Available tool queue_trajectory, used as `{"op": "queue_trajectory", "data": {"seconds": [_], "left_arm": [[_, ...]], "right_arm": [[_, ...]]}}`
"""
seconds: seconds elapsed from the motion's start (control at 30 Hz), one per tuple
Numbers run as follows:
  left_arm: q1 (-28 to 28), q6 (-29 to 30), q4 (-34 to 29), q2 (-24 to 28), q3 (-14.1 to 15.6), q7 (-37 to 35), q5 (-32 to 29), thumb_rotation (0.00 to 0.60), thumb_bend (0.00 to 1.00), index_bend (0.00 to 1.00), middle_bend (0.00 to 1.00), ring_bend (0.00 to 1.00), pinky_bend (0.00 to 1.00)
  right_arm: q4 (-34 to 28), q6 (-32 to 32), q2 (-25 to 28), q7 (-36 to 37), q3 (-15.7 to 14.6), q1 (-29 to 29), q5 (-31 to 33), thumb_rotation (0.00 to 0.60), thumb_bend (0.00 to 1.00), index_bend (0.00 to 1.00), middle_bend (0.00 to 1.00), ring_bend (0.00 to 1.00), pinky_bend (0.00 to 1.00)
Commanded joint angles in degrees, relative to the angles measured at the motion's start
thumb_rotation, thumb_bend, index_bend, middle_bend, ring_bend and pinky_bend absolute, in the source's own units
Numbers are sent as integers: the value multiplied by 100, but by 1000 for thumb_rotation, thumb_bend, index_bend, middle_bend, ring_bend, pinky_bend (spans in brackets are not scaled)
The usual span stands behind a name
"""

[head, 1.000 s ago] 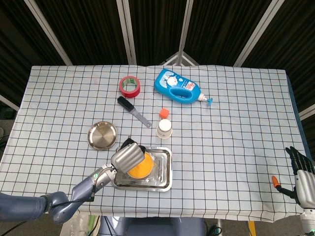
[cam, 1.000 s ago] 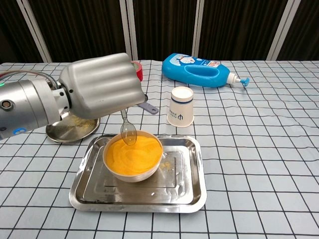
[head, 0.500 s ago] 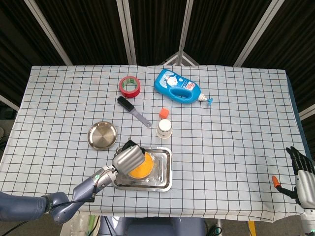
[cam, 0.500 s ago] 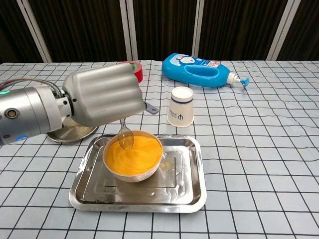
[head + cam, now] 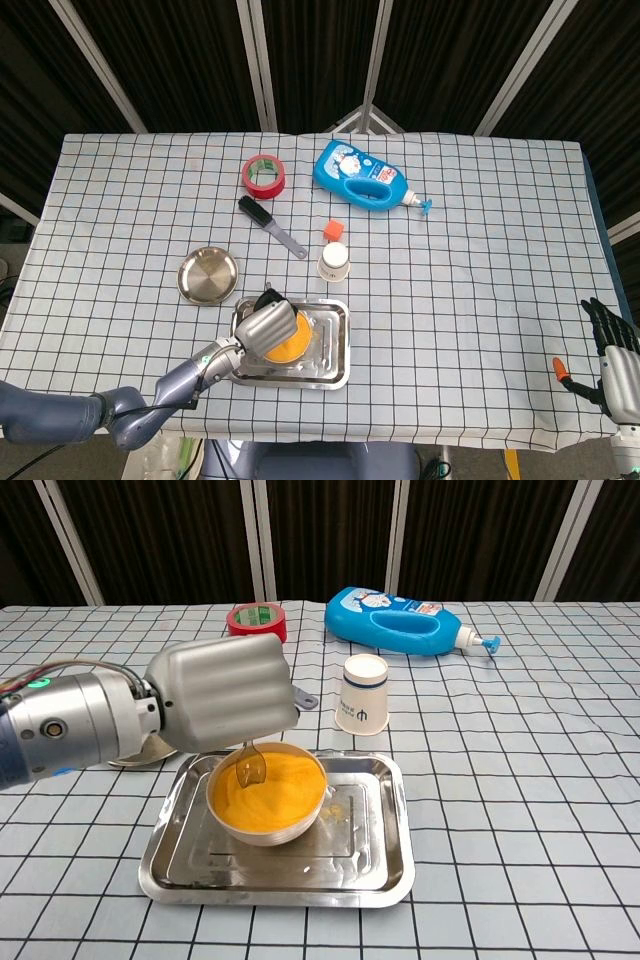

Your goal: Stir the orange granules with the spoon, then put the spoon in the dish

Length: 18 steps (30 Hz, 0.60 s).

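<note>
A white bowl of orange granules sits in a steel tray. My left hand hangs over the bowl's far-left rim and holds a clear plastic spoon, its tip dipping into the granules. The round steel dish lies left of the tray; in the chest view the hand hides most of it. My right hand waits at the table's right edge, fingers apart, holding nothing.
A paper cup stands just behind the tray with an orange cube beyond it. A black brush, red tape roll and blue detergent bottle lie further back.
My left hand has dropped lower, bringing the spoon bowl down from above the granules into them at the bowl's left side. The right hand is still.
</note>
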Motion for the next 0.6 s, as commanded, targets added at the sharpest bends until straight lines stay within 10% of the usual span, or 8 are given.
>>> {"op": "queue_trajectory", "data": {"seconds": [0.03,0.6], "left_arm": [[10,10,-15,-108,15,3,-53,600,625,819,1000,1000,1000],[-10,246,-349,-178,-131,-81,-83,600,625,819,1000,1000,1000]], "right_arm": [[2,2,1,-2,-2,0,-8,600,393,0,0,0,0],[-1,10,-8,-17,-5,-1,-18,600,393,0,0,0,0]]}}
